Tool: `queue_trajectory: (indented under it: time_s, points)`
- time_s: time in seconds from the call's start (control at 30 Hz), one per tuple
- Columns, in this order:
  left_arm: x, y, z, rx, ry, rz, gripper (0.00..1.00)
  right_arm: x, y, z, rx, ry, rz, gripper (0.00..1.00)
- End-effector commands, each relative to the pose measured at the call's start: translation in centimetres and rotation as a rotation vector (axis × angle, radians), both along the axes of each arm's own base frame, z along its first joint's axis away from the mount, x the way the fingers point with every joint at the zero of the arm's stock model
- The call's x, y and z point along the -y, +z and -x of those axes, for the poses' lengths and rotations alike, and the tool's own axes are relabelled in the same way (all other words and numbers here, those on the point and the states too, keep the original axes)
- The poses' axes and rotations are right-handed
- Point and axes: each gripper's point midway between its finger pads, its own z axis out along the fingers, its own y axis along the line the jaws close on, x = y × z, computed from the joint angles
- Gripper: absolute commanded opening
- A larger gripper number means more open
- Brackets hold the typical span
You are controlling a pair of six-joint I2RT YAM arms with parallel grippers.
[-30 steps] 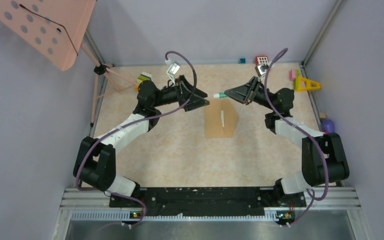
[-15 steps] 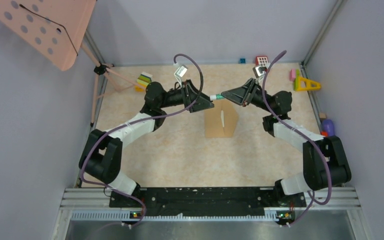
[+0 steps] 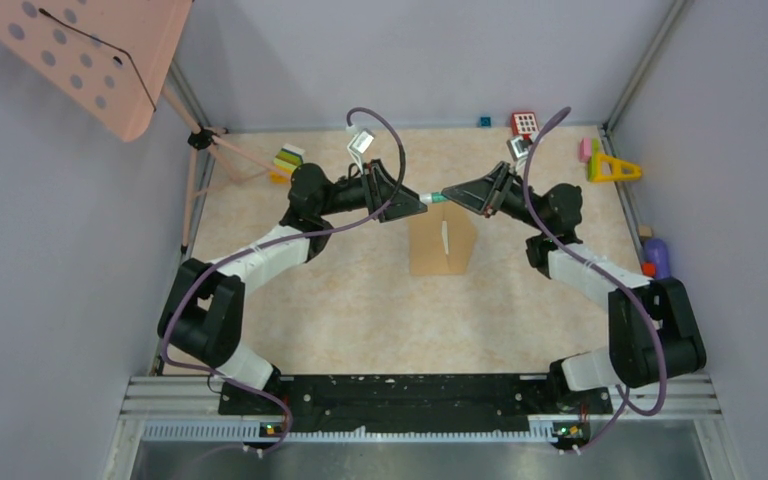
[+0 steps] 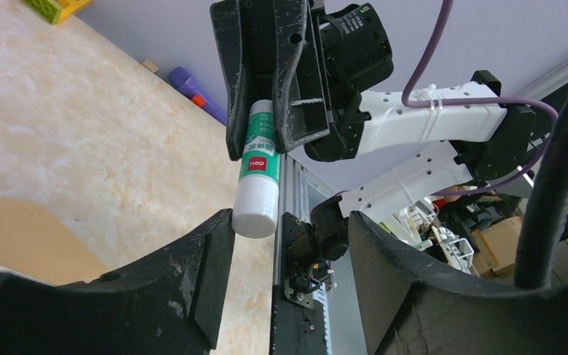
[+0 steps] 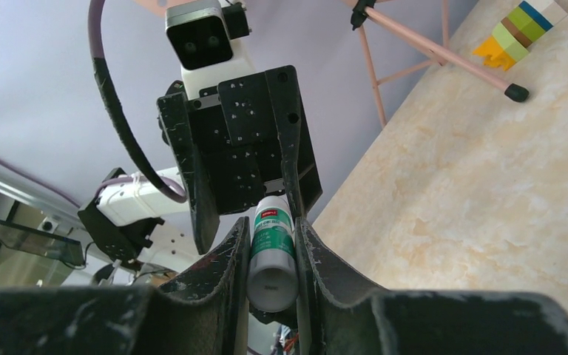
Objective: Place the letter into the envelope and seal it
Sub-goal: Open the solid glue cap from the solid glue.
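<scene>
Right end effector (image 5: 272, 222) pinches glue stick (image 5: 272, 259), label half-hidden — left end effector (image 4: 290, 222) spread around it.

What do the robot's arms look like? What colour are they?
The left arm and right arm match: chunky black joints joined by white tubes. A purple cable loops along each one. The fingers are black, wedge-shaped and scratched pale at the edges. A small silver camera box sits on each wrist.
</scene>
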Motion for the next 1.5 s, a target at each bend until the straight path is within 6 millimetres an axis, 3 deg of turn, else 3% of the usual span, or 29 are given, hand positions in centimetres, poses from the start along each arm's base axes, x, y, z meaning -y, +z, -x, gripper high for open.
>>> queue_trajectory:
  time_s: [0.0,0.27,0.67,0.83,1.0,1.13,1.47]
  points:
    - [-0.1,2.7,0.4,0.091,-0.001,0.036,0.62,-0.2,1.7,0.8,0.093,-0.011,-0.005,0.00]
    - [-0.1,2.8,0.4,0.089,-0.003,0.036,0.51,-0.5,1.8,1.1,0.093,-0.003,-0.005,0.00]
    - [-0.1,2.9,0.4,0.092,-0.007,0.033,0.22,-0.7,1.7,1.2,0.100,0.008,0.005,0.00]
    - [-0.1,2.4,0.5,0.102,-0.010,0.010,0.14,-0.9,1.6,1.3,0.129,0.033,0.042,0.32]
    - [-0.2,1.6,0.9,0.136,-0.039,-0.045,0.12,-1.3,1.0,1.5,0.171,0.108,0.150,0.52]
    - [-0.6,0.9,1.4,0.177,-0.067,-0.085,0.12,-0.7,0.2,1.4,0.181,0.121,0.204,0.56]
    - [-1.3,0.4,0.8,0.193,-0.032,-0.110,0.11,-0.3,-0.2,4.0,0.228,0.186,0.216,0.55]
